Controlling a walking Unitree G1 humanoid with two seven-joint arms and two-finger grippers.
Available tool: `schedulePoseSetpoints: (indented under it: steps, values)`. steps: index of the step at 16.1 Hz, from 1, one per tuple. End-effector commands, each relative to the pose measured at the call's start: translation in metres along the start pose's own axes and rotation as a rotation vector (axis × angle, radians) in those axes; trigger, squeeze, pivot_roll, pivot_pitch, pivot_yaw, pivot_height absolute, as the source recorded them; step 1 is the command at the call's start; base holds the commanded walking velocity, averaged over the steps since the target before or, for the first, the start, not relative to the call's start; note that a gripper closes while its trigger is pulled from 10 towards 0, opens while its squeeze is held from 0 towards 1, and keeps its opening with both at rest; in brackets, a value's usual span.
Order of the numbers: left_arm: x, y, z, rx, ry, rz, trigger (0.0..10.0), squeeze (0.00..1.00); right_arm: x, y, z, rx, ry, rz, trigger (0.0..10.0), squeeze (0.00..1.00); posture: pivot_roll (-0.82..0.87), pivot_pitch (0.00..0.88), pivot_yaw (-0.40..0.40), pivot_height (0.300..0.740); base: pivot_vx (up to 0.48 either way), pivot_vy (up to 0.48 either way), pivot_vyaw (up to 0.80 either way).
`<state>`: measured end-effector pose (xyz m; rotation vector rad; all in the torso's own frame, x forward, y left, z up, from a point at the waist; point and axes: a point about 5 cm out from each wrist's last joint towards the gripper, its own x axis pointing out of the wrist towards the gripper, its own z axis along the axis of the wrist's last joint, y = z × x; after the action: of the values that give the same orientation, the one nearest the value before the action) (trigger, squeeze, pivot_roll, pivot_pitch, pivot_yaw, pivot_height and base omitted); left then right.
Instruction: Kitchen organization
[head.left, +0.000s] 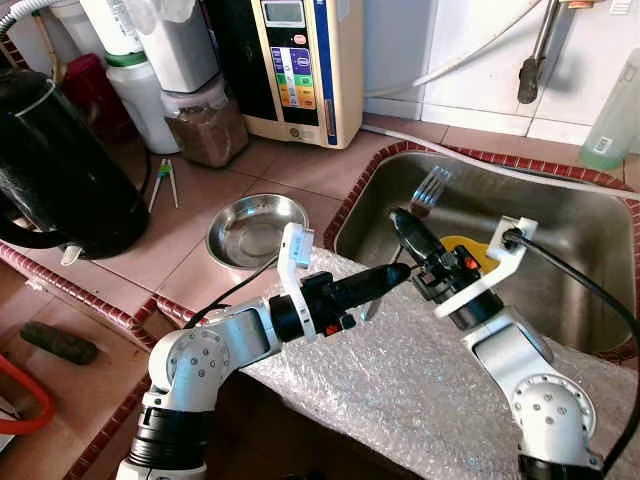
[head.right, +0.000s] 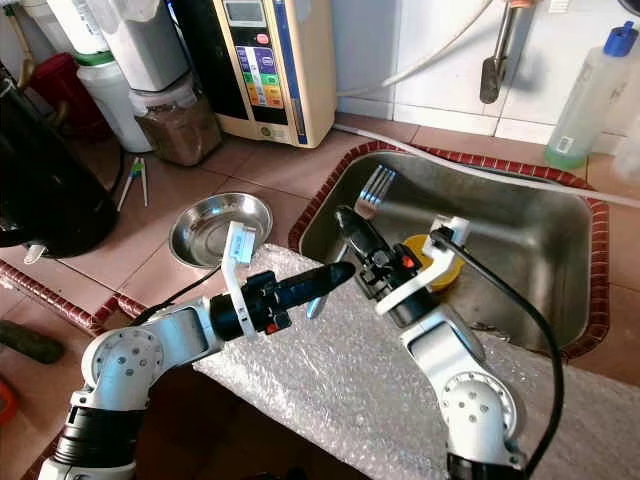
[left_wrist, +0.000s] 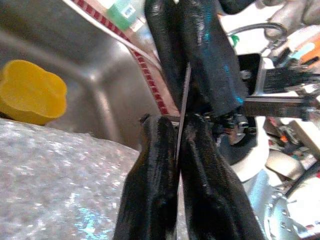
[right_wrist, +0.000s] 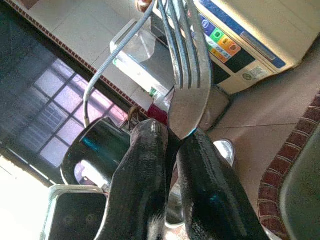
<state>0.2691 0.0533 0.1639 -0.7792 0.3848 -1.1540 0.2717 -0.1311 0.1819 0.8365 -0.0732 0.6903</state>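
A steel fork (head.left: 430, 190) is held over the near left corner of the sink (head.left: 560, 230), tines pointing up and away. My right gripper (head.left: 402, 228) is shut on its neck, just below the tines (right_wrist: 187, 75). My left gripper (head.left: 392, 274) reaches in from the left and is shut on the thin handle (left_wrist: 183, 110), whose end (head.right: 313, 305) pokes out below. The two grippers meet almost tip to tip above the edge of a bubble wrap sheet (head.left: 400, 380).
An empty steel bowl (head.left: 255, 228) sits on the tiled counter left of the sink. A yellow item (head.left: 475, 250) lies in the sink. A black kettle (head.left: 55, 170), jars (head.left: 205, 125), a water purifier (head.left: 300, 60) and a green bottle (head.left: 615, 120) line the back.
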Motion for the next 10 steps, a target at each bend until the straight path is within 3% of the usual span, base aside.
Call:
schedulePoseSetpoints:
  steps: [1, 7, 10]
  values:
    - [-0.007, 0.002, 0.003, 0.025, -0.010, 0.037, 10.0, 1.00, -0.001, -0.008, 0.007, -0.056, -0.017, -0.063, 0.0, 0.00, -0.10, 0.098, 0.139, 0.740, 0.000, 0.000, 0.00]
    - [-0.004, -0.007, 0.003, 0.065, -0.012, 0.034, 10.0, 1.00, 0.016, -0.029, 0.026, -0.169, -0.118, -0.266, 0.0, 0.00, -0.06, 0.122, 0.111, 0.740, 0.000, 0.000, 0.00]
    - [-0.006, 0.003, 0.001, 0.092, -0.038, 0.111, 10.0, 1.00, 0.019, -0.036, 0.035, -0.293, -0.128, -0.338, 0.0, 0.00, -0.09, 0.109, 0.095, 0.740, 0.000, 0.000, 0.00]
